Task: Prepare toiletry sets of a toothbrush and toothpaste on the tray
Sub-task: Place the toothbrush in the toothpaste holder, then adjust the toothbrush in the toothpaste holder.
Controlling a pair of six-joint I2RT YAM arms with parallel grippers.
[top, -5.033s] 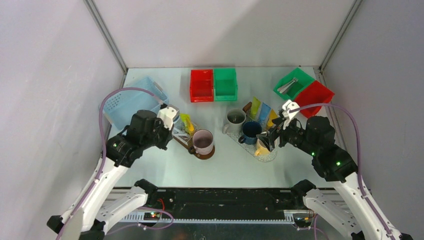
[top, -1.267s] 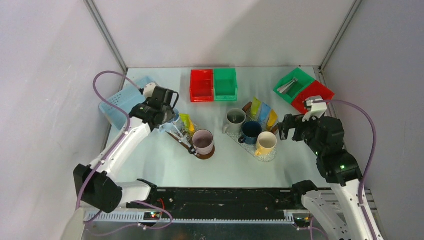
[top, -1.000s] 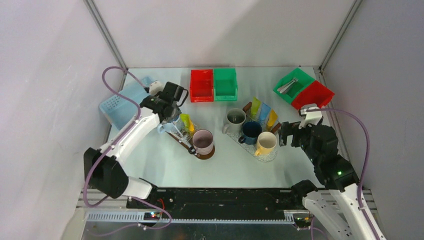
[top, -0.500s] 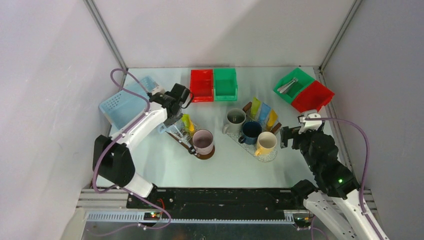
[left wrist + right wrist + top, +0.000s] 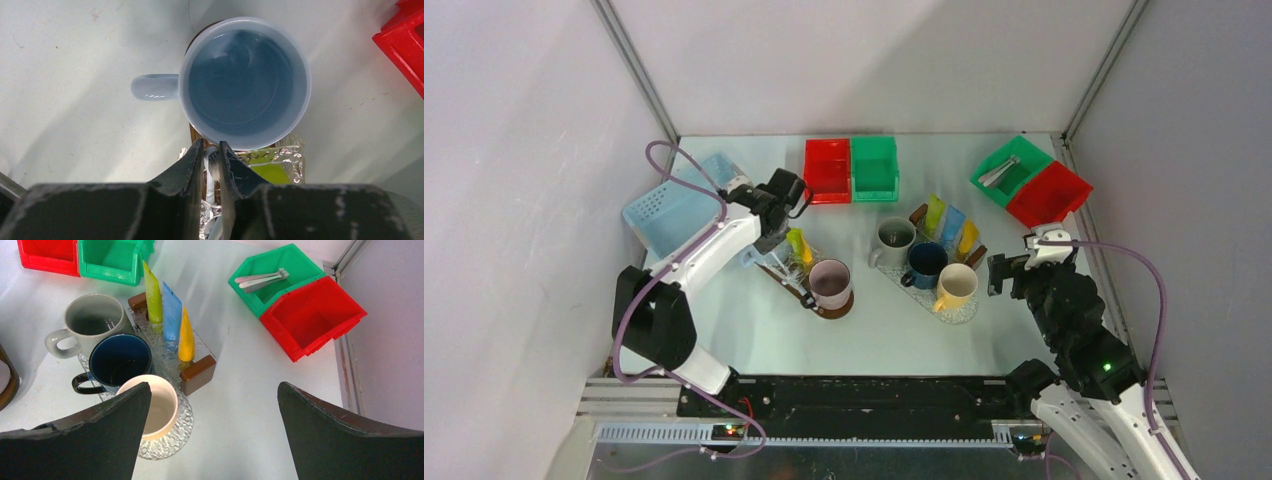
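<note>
In the left wrist view my left gripper [image 5: 211,145] points down at a slant, its jaws closing round the bristle head of a white toothbrush [image 5: 209,186]. The brush lies on the foil-like left tray [image 5: 296,159], beside a lime-green toothpaste tube [image 5: 270,172] and just below a pink mug [image 5: 245,80]. From above, that gripper [image 5: 774,232] hangs over the left tray [image 5: 807,298]. My right gripper [image 5: 214,385] stands wide open with nothing in it, near the right tray [image 5: 197,372], which carries green [image 5: 153,297], blue [image 5: 172,315] and yellow [image 5: 186,337] tubes. More toothbrushes [image 5: 260,280] lie in a green bin [image 5: 1011,165].
Grey [image 5: 894,237], dark blue [image 5: 924,262] and cream [image 5: 956,285] mugs stand on the right tray; a pink mug [image 5: 830,283] on the left one. A blue basket [image 5: 674,200] sits far left. Red [image 5: 827,170] and green [image 5: 875,168] bins stand at the back, another red bin [image 5: 1049,192] right.
My left arm swung from the blue basket over to the left tray and its jaws opened a little, and are now closing on the toothbrush head. The right arm pulled back from the cream mug, still open.
</note>
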